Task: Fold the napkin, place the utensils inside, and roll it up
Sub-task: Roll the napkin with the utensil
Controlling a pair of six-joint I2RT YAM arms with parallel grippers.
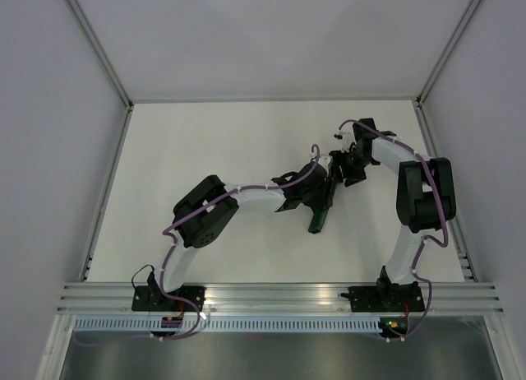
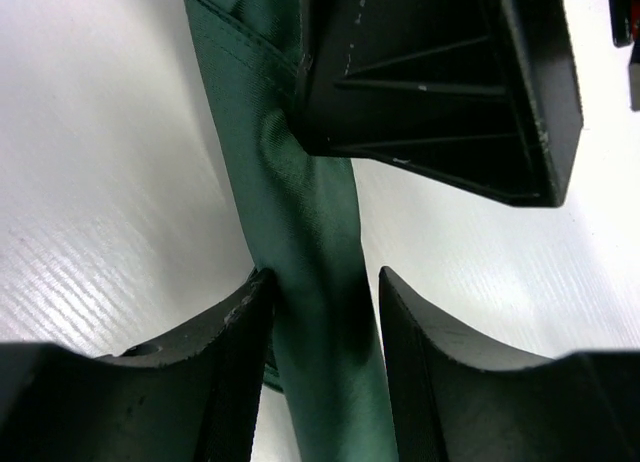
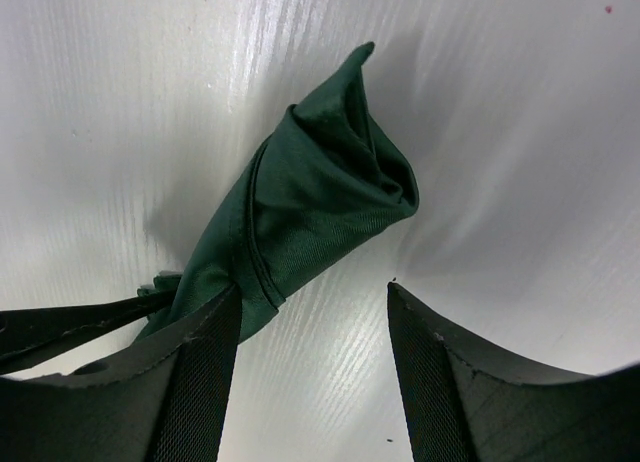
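Napkin [image 3: 310, 202]: dark green cloth, rolled into a narrow tube. It lies on the table [image 1: 205, 150] right of centre, about midway between the near and far edges. In your overhead view only the near end shows; the rest sits under both gripper heads. No view lets you see what the roll holds. The one end visible in the right wrist view gives you only folds of cloth, with a pointed corner sticking out.

Left gripper [image 2: 325, 287]: jaws straddle the roll part-way along. One finger [image 2: 200, 372] touches the cloth. The other sits just beside it in shadow, so you cannot tell whether the roll is pinched or loose.

Right gripper [image 3: 312, 292]: jaws wide apart, gripping nothing, at the roll's far end. The cloth runs under one finger [image 3: 190, 382], and bare table fills the gap. Its black head, cut off by the frame, blocks the upper part of your left wrist view.

Table surface: white, glossy, faintly ribbed.

Rail [image 1: 279, 291]: aluminium, along the near edge, carrying both arm bases.

Walls [image 1: 271, 34]: plain pale panels on three sides.
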